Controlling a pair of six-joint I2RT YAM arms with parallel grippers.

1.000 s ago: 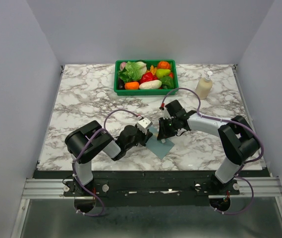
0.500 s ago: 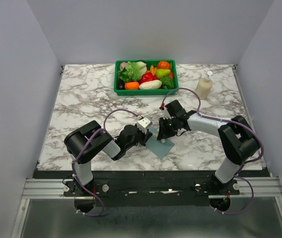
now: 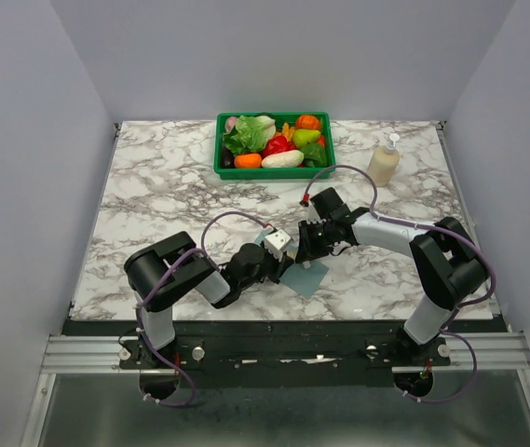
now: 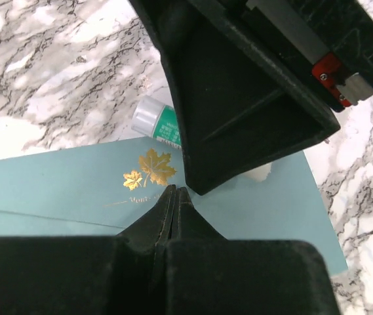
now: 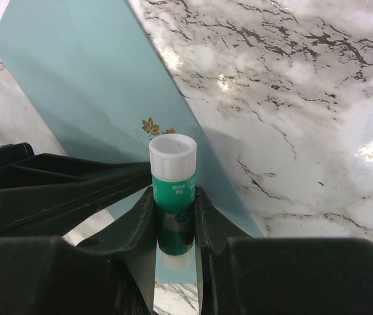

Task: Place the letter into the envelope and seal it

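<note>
The teal envelope [image 3: 309, 277] lies flat on the marble table in front of both arms, its gold leaf mark [image 4: 150, 167] facing up. My left gripper [image 4: 176, 190] is shut with nothing between its fingers, its tips resting low on the envelope [image 4: 258, 210] just below the gold mark. My right gripper [image 5: 173, 194] is shut on a green glue stick [image 5: 173, 187] with a white cap, held over the envelope [image 5: 88, 79]. The glue stick [image 4: 157, 122] and the right finger [image 4: 238, 98] also show in the left wrist view. The letter is out of view.
A green basket [image 3: 272, 172] full of toy vegetables stands at the back centre. A soap pump bottle [image 3: 384, 160] stands at the back right. The two grippers [image 3: 292, 256] are almost touching over the envelope.
My left arm has slid back and to the right, bringing its shut gripper further onto the envelope. The right arm with the glue stick has stayed put.
</note>
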